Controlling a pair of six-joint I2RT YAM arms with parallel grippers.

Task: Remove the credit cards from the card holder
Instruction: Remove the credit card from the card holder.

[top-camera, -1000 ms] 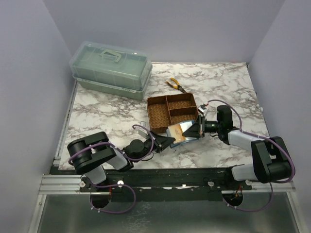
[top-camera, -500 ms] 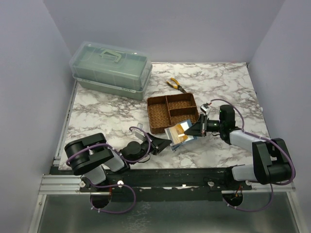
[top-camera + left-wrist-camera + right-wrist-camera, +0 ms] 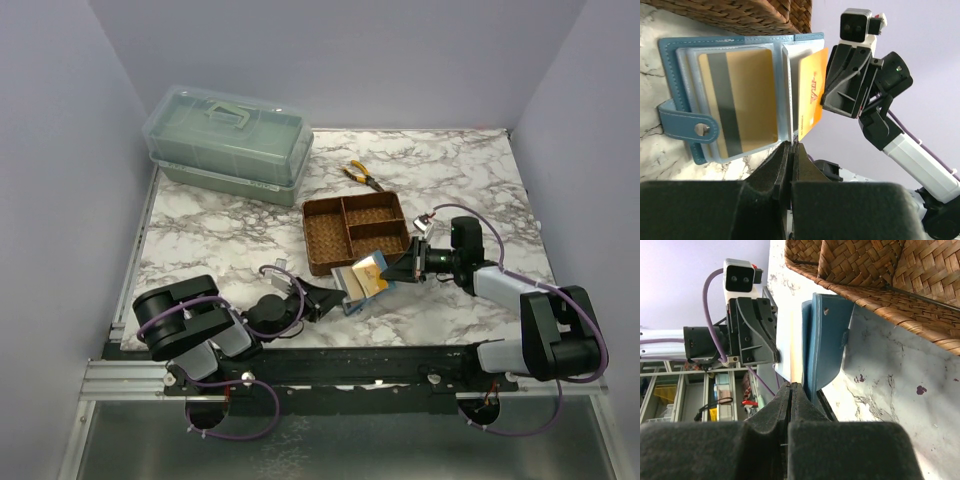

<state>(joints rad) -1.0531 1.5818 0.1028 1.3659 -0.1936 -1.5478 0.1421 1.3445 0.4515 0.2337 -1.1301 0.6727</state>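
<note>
Left jaws pressed together on a clear sleeve edge of the open teal-blue card holder, right jaws pinching an orange credit card sticking out of it, gold striped card behind its window, mid-frame just beside the woven tray.

Stretches in low from both sides, upper links folded back close to the bases. Points the left end effector rightward and slightly away from the bases, fingers pinched fully together. Aims the right end effector leftward, facing it, fingers likewise clamped tight. Holds the two tips near each other, apart.
</note>
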